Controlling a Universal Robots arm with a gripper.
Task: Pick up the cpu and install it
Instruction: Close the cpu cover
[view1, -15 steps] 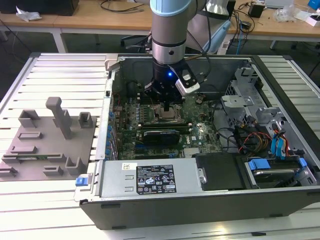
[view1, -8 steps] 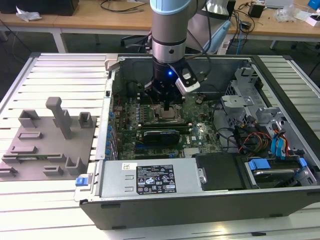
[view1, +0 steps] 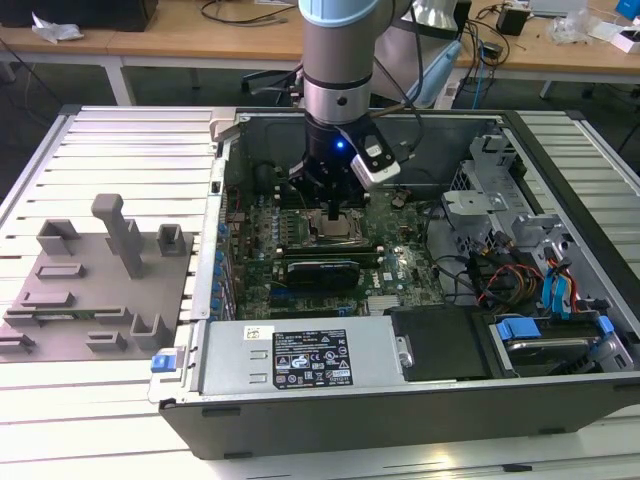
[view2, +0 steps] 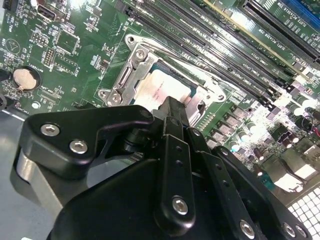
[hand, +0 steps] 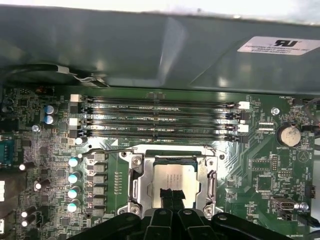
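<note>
One cpu (view1: 338, 224) lay flat in the motherboard (view1: 300, 235) socket in the exterior view, partly hidden under the gripper (view1: 333, 205). In the second wrist view its square silvery top faced up with no long axis, its near edge covered. In the first wrist view the black fingertips (hand: 165, 194) were together over it, with the shiny steel frame (hand: 135, 185) around it.

You have an open computer case (view1: 400, 425) on the slatted desk (view1: 130, 140), its green motherboard (view1: 400, 268) exposed. In the first wrist view, 4 memory slots (hand: 160, 120) run side by side, with a coin cell (hand: 288, 135) near their end. A grey fixture block (view1: 90, 290) sits at the exterior view's left.
</note>
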